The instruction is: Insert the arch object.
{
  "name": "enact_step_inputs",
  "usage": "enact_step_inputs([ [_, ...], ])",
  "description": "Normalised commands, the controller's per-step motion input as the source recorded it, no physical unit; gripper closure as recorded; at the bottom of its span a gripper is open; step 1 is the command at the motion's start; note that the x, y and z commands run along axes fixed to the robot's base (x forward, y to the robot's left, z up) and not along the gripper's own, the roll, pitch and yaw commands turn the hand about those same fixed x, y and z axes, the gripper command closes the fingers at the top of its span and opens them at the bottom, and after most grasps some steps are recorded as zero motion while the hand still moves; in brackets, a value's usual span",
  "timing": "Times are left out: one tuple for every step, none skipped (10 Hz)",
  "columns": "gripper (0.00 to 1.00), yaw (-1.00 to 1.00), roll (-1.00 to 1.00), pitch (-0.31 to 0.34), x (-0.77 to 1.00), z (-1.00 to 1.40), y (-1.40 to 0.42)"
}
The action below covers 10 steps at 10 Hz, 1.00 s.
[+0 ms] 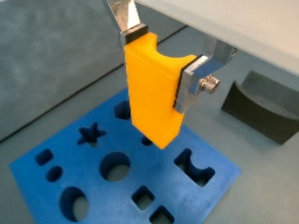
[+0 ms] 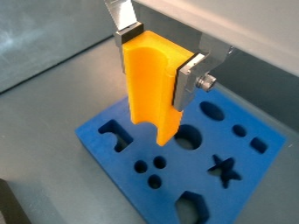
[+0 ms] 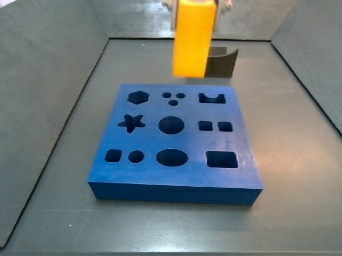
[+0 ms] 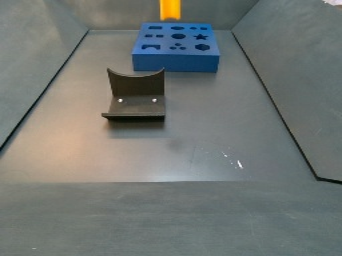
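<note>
gripper: gripper [image 1: 160, 57] hangs above the far part of the board [image 3: 160, 175], with the arch's lower end over it.
jaws: pinching the orange arch [image 1: 152, 92] near its top, one silver finger [image 1: 194, 80] on each side. Arch is upright.
arch object: its scoop shows in both wrist views. What's in the jaws is the arch, not a plain bar.
board: blue, flat on the surface [image 4: 201, 140], with all holes seemingly empty. The arch-shaped hole [image 3: 210, 97] is in the far right corner in a side view, and shows in both wrist views [image 1: 195, 166].
fixture: dark bracket [image 4: 134, 95], apart from the board. In a side view it sits just behind the board's far right edge [image 3: 222, 62]. Nothing visibly resting in it, but its inside is only partly shown.
handling (judgement): the arch is likely a small rigid block, light and not fragile, with smooth faces, so some slip risk. Grip the two flat parallel faces, not across the scoop, and take it high enough that the lower part clears the hole rim.
fit (judgement): the hole looks tight to shape. The scoop must line up with the hole's tab before pressing, or it will jam.
blocker: none, the jaws already hold the arch.
</note>
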Motion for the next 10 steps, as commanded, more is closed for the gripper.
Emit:
enact_step_inputs([
  [1.00, -0.21, 0.28, 0.111, 0.75, -0.40, -0.06],
  [1.00, -0.27, 0.22, 0.093, 0.71, -0.29, -0.07],
  [1.00, -0.23, 0.06, 0.034, 0.66, -0.33, 0.00],
  [1.00, -0.19, 0.02, 0.000, 0.57, -0.31, 0.08],
  [1.00, -0.08, 0.00, 0.000, 0.42, -0.25, 0.19],
  [1.00, 0.00, 0.00, 0.000, 0.33, -0.27, 0.24],
  [1.00, 0.00, -0.03, 0.000, 0.34, -0.37, 0.25],
  [1.00, 0.00, -0.04, 0.000, 0.36, -0.36, 0.19],
  [1.00, 0.00, -0.02, 0.000, 0.36, -0.32, 0.15],
  [1.00, 0.00, 0.00, 0.000, 0.29, -0.25, 0.07],
])
